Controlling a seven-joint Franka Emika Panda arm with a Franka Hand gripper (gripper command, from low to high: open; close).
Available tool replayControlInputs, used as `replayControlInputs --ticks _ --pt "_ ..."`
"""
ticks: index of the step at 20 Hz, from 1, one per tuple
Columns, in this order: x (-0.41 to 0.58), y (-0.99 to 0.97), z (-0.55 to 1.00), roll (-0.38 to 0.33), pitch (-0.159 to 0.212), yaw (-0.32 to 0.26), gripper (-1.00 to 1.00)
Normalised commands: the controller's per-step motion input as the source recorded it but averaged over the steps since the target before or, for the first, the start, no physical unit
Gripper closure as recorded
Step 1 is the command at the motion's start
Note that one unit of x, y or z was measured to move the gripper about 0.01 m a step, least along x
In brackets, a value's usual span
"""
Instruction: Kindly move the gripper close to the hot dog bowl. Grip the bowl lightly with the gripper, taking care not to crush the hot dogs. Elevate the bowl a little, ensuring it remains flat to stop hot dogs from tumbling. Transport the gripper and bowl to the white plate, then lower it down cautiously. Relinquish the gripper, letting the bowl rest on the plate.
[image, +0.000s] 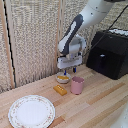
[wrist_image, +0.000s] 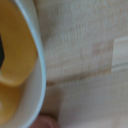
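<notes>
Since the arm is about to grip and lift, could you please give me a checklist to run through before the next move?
1. Gripper over the hot dog bowl: ok, it hangs right above it.
2. Fingers straddling the bowl rim: cannot tell; the wrist view shows rim and hot dogs close up, bare table and a bit of the pink cup.
3. Bowl flat on the table: ok.
4. White plate free to receive the bowl: ok, nothing on it.
5. Path toward the plate: not ok; orange block lies near it, pink cup beside the bowl.
</notes>
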Motion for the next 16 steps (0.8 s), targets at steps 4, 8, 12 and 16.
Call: replayControlInputs --ticks 4,8,12,16 --pt "0.227 0.0 -0.12 -0.024 0.01 0.058 1.0" --pt "0.043 0.0 -0.05 -0.004 0.014 0.01 1.0" --pt "-0.004 0.0 0.0 -0.001 0.0 0.0 1.0" --pt "-0.006 0.0 0.0 0.0 -0.006 0.0 1.0"
